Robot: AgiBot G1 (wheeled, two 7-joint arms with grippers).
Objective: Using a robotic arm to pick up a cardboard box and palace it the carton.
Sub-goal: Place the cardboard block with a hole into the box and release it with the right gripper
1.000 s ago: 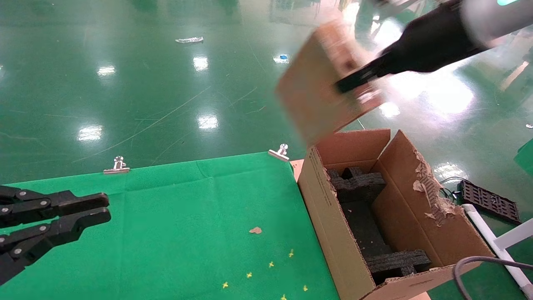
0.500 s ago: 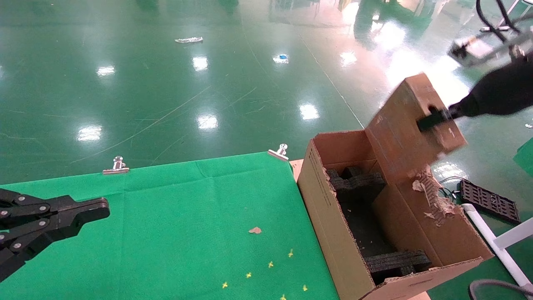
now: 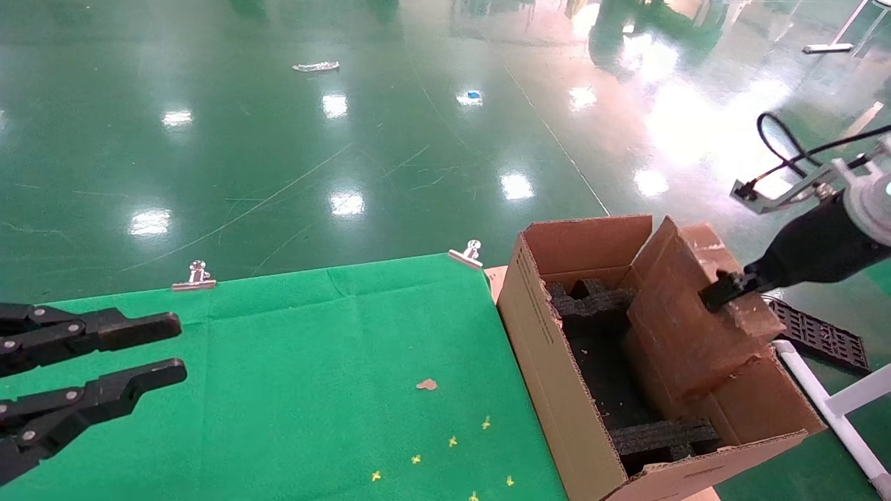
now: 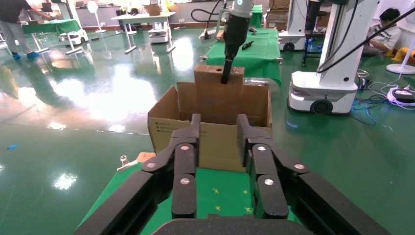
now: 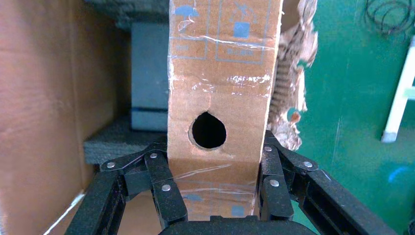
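A green cloth [image 3: 313,362] covers the desk, held at its far edge by two metal binder clips, one [image 3: 195,276] toward the far left and one [image 3: 468,254] at the far right corner. A small brown scrap [image 3: 427,384] lies on the cloth right of centre, with yellow cross marks [image 3: 452,441] nearer the front edge. Beyond the desk spreads a glossy green floor [image 3: 278,139]; a black grid-patterned tray [image 3: 821,335] lies on the floor off the right edge.
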